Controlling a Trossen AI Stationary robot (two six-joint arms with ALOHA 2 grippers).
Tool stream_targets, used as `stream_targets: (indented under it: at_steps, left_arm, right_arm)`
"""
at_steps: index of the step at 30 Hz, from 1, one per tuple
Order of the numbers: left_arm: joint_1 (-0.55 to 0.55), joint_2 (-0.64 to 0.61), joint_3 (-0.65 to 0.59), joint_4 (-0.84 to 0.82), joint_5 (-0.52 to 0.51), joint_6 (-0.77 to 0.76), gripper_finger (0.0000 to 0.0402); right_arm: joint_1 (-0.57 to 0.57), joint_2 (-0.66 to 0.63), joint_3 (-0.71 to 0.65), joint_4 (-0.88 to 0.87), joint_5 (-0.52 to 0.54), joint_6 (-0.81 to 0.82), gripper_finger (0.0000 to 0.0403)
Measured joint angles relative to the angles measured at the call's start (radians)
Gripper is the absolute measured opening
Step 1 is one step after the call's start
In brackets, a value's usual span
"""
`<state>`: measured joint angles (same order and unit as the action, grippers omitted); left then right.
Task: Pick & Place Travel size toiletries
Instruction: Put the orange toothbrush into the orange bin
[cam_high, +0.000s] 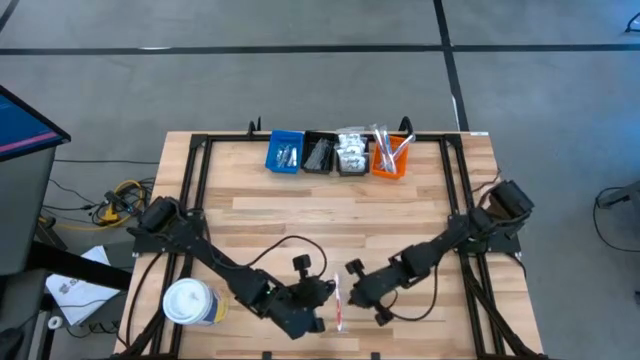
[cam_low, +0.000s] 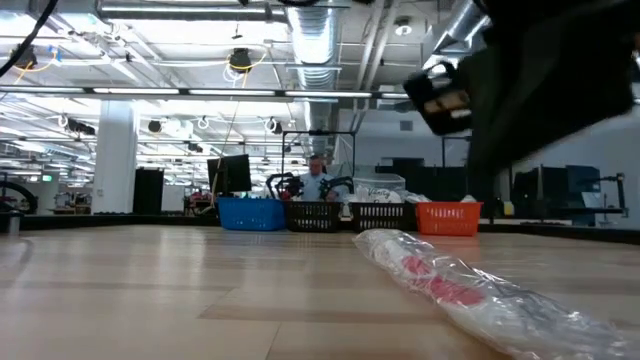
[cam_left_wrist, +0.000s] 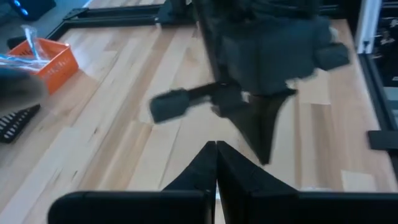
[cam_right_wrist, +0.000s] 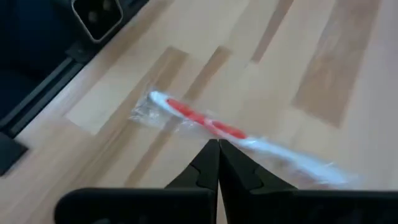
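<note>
A red-and-white toothbrush in a clear wrapper (cam_high: 338, 300) (cam_low: 455, 288) (cam_right_wrist: 208, 123) lies flat on the wood near the table's near edge, between my two grippers. My right gripper (cam_high: 353, 292) (cam_right_wrist: 217, 144) is shut, its tips just short of the toothbrush's middle on its right side. My left gripper (cam_high: 324, 292) (cam_left_wrist: 216, 148) is also shut, just left of the toothbrush and facing the right arm. Neither holds anything. More toiletries fill the bins at the far edge.
Along the far edge stand a blue bin (cam_high: 285, 153), a black bin (cam_high: 319, 154), a bin of sachets (cam_high: 351, 153) and an orange bin (cam_high: 390, 158) with sticks in it. A white tub with a yellow label (cam_high: 190, 303) stands near the left arm. Bare wood lies mid-table.
</note>
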<state>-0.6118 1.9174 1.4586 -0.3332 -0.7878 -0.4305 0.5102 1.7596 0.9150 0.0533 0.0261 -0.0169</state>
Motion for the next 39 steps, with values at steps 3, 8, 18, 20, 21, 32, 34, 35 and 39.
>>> stream_targets:
  at_steps: [3, 8, 18, 20, 21, 32, 34, 35, 39]
  left_arm:
    - [-0.019, -0.002, 0.000, 0.002, -0.020, -0.002, 0.0001]
    - [-0.038, -0.002, 0.000, 0.000, -0.042, -0.021, 0.0001]
    - [-0.038, -0.002, 0.000, 0.000, -0.042, -0.023, 0.0001]
    - [-0.038, -0.002, 0.000, 0.001, -0.042, -0.023, 0.0001]
    - [-0.038, -0.002, 0.000, 0.002, -0.042, -0.023, 0.0001]
    - [-0.057, -0.001, -0.001, 0.001, -0.042, -0.031, 0.0001]
    - [-0.057, -0.001, -0.001, 0.001, -0.042, -0.031, 0.0001]
    - [-0.057, -0.001, -0.001, 0.001, -0.042, -0.031, 0.0001]
    - [-0.057, 0.000, -0.001, 0.001, -0.042, -0.030, 0.0001]
  right_arm:
    - [0.004, -0.020, 0.002, 0.014, 0.005, -0.069, 0.0000]
    - [-0.001, -0.021, 0.000, -0.045, 0.012, -0.298, 0.0023]
    - [0.017, 0.010, 0.064, -0.066, 0.123, -0.461, 0.0149]
    - [0.015, 0.054, 0.108, -0.078, 0.130, -0.449, 0.0167]
    - [0.014, 0.080, 0.130, -0.095, 0.132, -0.449, 0.0173]
    - [0.001, 0.194, 0.279, -0.315, 0.132, -0.489, 0.0159]
    - [-0.005, 0.194, 0.279, -0.306, 0.132, -0.508, 0.0149]
    - [-0.005, 0.193, 0.279, -0.309, 0.132, -0.514, 0.0145]
    - [-0.015, 0.194, 0.279, -0.338, 0.128, -0.517, 0.0130]
